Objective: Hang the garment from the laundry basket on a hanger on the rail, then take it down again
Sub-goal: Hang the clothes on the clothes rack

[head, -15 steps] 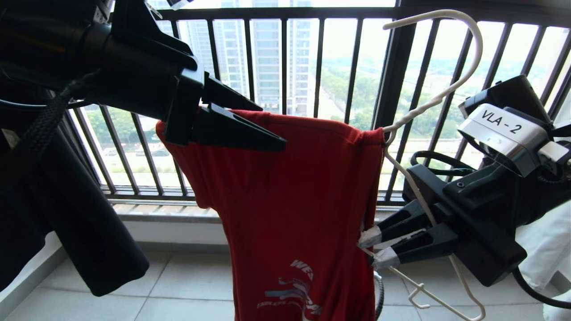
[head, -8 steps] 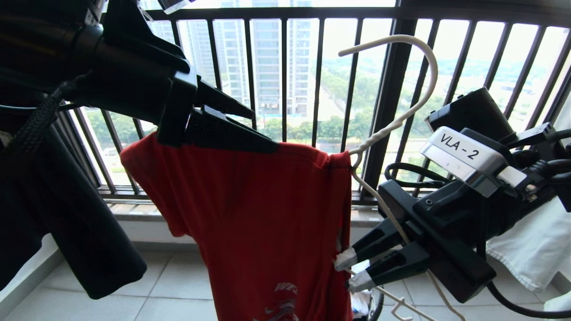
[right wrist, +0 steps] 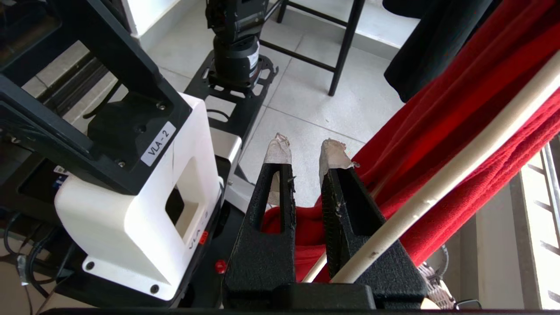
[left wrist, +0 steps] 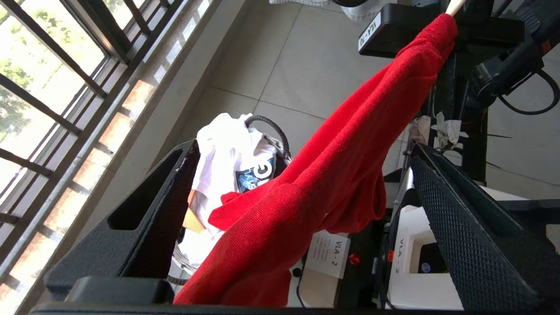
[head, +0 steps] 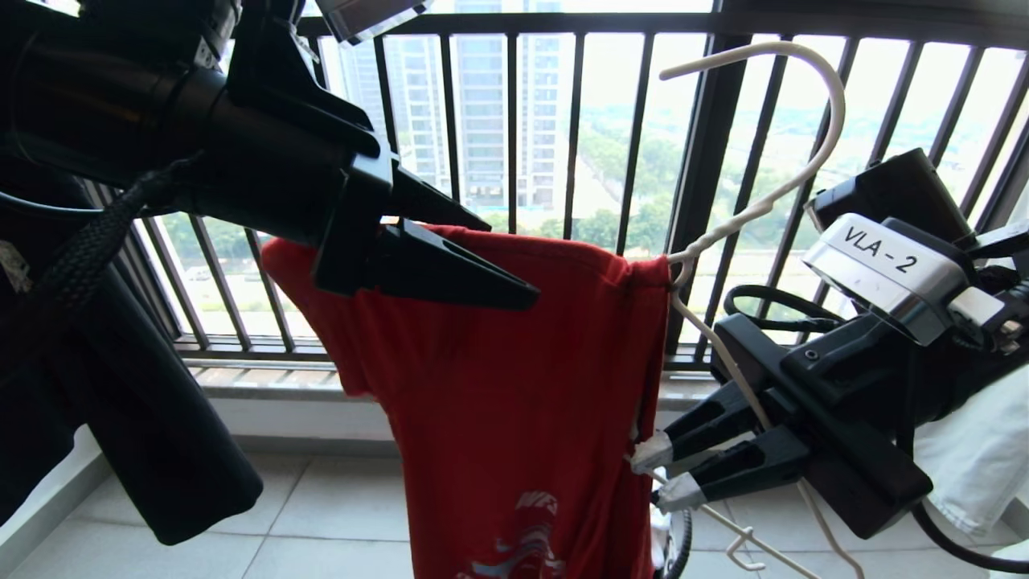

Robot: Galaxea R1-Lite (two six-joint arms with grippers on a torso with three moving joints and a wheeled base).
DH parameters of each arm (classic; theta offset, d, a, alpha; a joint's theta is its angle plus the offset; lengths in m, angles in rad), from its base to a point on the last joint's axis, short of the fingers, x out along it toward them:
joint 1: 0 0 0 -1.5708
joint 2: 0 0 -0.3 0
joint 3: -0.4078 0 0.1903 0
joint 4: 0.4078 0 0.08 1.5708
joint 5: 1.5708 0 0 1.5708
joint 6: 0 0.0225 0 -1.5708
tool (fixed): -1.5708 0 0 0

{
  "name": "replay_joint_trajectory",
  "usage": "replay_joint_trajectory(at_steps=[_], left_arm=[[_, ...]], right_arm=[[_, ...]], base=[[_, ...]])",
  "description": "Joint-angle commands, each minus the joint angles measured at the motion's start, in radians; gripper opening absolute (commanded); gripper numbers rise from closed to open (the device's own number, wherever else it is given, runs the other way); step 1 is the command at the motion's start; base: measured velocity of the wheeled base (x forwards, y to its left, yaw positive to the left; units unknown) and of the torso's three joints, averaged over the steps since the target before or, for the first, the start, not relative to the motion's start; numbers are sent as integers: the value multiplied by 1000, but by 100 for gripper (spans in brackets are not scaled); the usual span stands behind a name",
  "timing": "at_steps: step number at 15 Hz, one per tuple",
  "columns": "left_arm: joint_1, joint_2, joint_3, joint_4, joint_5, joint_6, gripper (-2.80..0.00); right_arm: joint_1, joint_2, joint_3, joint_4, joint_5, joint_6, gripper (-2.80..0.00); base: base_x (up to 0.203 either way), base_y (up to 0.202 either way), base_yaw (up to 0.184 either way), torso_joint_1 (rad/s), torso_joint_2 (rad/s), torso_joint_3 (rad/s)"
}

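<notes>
Head view, near to far. Left claw [head: 474, 257]: jaws spread wide, straddling the top edge of the garment [head: 514, 386] without pinching it. Right claw [head: 659, 474]: taped fingertips nearly together, clamped on the lower arm of the hanger [head: 804, 173]. Garment: red, draped over the hanger, held in mid-air. Laundry basket [left wrist: 271, 131]: on the floor below, white shirt [left wrist: 223, 153] inside. Barred window railing [head: 575, 121]: behind.

A white label [head: 880, 249] on the right arm is reading "VLA - 2"; the robot's white base [right wrist: 144, 218] is showing the same.
</notes>
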Motion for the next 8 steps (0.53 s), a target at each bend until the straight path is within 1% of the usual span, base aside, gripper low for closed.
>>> replay_joint_trajectory(at_steps=[1,8], left_arm=[[-7,-6,4,6,-2,-19,0],[-10,-2,14,13,11,-25,0]], right_arm=[[-2,-18,9,1,9,-6,-280],[-4,-19,9,-1,9,-6,-280]], base=[[0,0,0,0,0,0],[0,0,0,0,0,0]])
